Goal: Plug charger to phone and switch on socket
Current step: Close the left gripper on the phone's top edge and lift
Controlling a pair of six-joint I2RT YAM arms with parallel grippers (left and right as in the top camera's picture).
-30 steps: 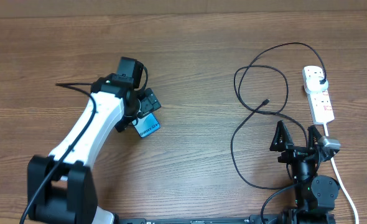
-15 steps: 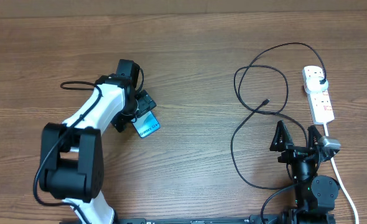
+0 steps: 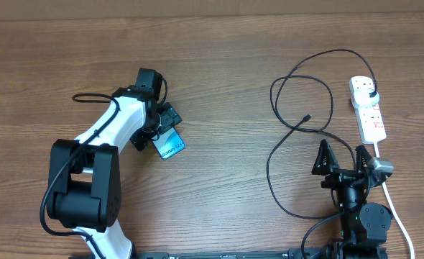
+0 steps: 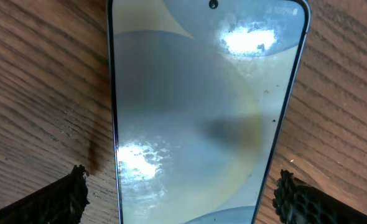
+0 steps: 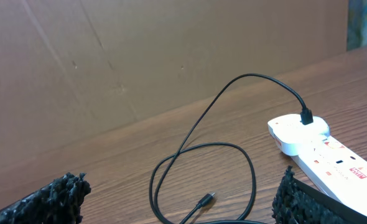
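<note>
The phone (image 3: 172,147) lies flat on the table at left, its light blue screen lit; it fills the left wrist view (image 4: 196,112). My left gripper (image 3: 160,131) is low over it and open, with a finger on each side of the phone (image 4: 183,193) and a gap to each edge. The black charger cable (image 3: 269,169) loops on the right; its small connector (image 3: 307,116) lies free on the wood (image 5: 205,200). Its black plug (image 3: 370,92) sits in the white socket strip (image 3: 370,119), also in the right wrist view (image 5: 333,158). My right gripper (image 3: 340,162) is open and empty (image 5: 183,199), in front of the loops.
The strip's white cord (image 3: 399,216) runs down the right side past the right arm's base. A brown cardboard wall (image 5: 140,56) stands behind the table's far edge.
The left arm's links have shifted while its gripper stays over the phone. The phone, cable, strip and right arm have not moved.
</note>
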